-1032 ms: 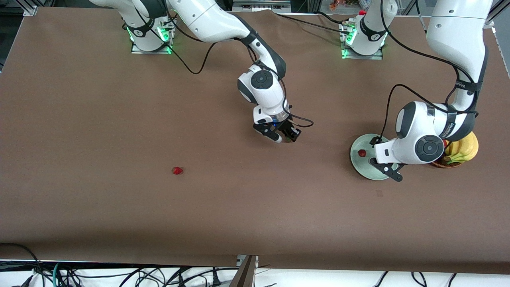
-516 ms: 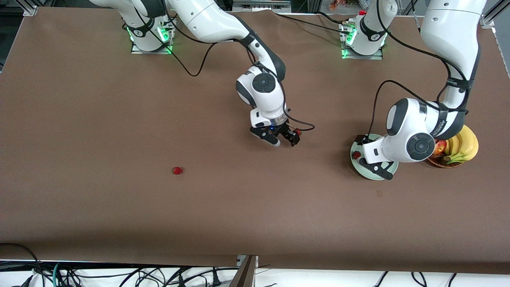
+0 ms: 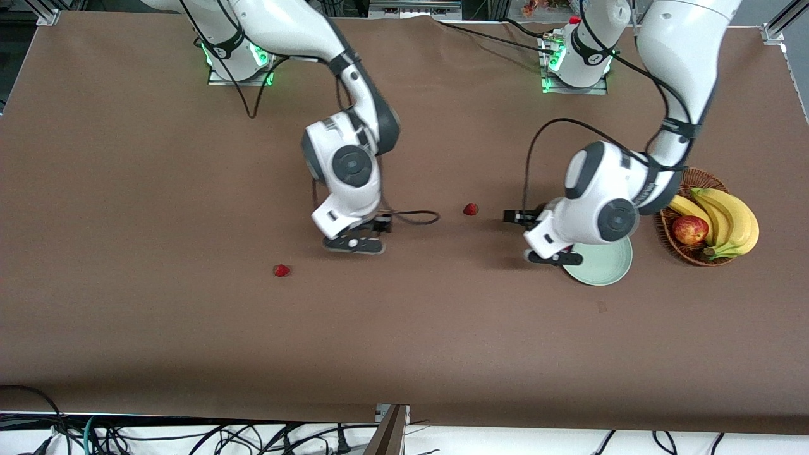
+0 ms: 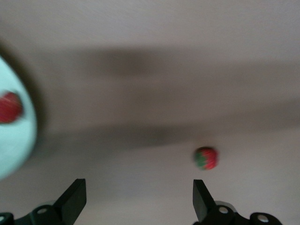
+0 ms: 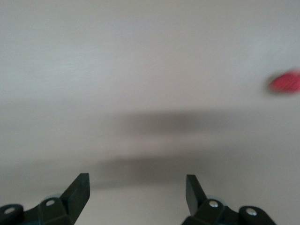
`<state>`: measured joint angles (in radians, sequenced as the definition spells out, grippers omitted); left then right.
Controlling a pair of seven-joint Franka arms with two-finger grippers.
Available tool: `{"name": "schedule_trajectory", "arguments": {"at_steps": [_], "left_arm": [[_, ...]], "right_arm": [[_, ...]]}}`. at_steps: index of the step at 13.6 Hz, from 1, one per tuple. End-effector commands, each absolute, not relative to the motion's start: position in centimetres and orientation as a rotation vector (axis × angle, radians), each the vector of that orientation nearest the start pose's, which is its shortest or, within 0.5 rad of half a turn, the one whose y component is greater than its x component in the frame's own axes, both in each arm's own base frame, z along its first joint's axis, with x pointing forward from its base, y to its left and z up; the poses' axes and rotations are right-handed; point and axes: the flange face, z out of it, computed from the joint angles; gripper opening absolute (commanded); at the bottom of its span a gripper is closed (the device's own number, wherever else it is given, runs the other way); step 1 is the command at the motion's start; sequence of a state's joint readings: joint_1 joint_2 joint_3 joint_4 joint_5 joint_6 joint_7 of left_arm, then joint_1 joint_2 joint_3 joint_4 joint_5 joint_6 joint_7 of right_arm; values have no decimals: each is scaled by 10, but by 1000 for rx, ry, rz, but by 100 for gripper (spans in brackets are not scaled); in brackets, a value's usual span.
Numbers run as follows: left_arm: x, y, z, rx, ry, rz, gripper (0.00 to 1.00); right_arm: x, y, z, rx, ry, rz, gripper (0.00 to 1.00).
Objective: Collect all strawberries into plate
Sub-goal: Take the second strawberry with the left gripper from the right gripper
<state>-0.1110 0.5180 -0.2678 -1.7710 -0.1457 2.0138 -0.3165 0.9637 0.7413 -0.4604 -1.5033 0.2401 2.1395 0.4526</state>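
A brown table point(image 3: 126, 328) fills the view. Toward the left arm's end sits a round wicker basket point(image 3: 674, 248). In it lie a red apple point(image 3: 689, 229) and, beside the apple, a bunch of yellow bananas point(image 3: 727, 218) draped over the rim. Black cables point(image 3: 95, 433) tangle below the table's near edge.

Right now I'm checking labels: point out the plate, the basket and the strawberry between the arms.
plate point(image 3: 608, 268), front view, bare rim.
basket point(image 3: 665, 231), front view, wicker wall.
strawberry point(image 3: 470, 209), front view, red body.
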Motion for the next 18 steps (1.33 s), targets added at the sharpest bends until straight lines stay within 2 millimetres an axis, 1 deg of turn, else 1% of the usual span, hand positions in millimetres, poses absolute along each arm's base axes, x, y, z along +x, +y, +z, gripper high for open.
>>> {"name": "schedule_trajectory", "arguments": {"at_steps": [1,2,3,4,5,6,7,8,9,10,11,12,14,15,16,17,18], "left_arm": [[557,-292,242,-3218,-252,475,100],[550,-304,233,-3211,-274,416,100],[542,-309,224,-3200,-310,375,100],[535,-314,217,-3193,-363,358,100],[525,-322,210,-3185,-392,345,100],[518,-328,206,-3183,-407,334,100],[518,-327,206,-3185,-422,325,100],[517,-328,204,-3185,-430,321,100],[515,-327,201,-3190,-434,308,100],[510,-324,194,-3194,-428,281,100],[507,-323,188,-3199,-420,254,98],[505,-321,186,-3204,-421,240,89],[507,-319,186,-3205,-426,238,80],[506,-320,186,-3205,-424,238,69],[506,-321,186,-3205,-421,238,52],[505,-321,185,-3204,-421,240,33],[505,-321,184,-3204,-421,242,23]], "right_arm": [[610,325,255,-3242,-212,-49,91],[622,304,255,-3232,-248,-39,91],[633,281,254,-3209,-281,-27,91],[639,268,252,-3181,-305,-15,91],[641,262,245,-3177,-347,-7,91],[646,248,239,-3183,-334,7,91],[648,241,236,-3186,-321,9,90],[654,227,231,-3190,-303,7,88],[655,223,226,-3181,-305,6,86],[655,226,217,-3161,-288,4,83],[655,226,213,-3156,-283,0,78],[654,225,205,-3160,-278,12,73],[657,225,207,-3151,-266,3,69],[659,227,210,-3150,-275,-6,69],[660,226,208,-3153,-281,-5,69],[661,224,210,-3147,-303,-8,69],[661,225,211,-3141,-322,-10,69]]}}
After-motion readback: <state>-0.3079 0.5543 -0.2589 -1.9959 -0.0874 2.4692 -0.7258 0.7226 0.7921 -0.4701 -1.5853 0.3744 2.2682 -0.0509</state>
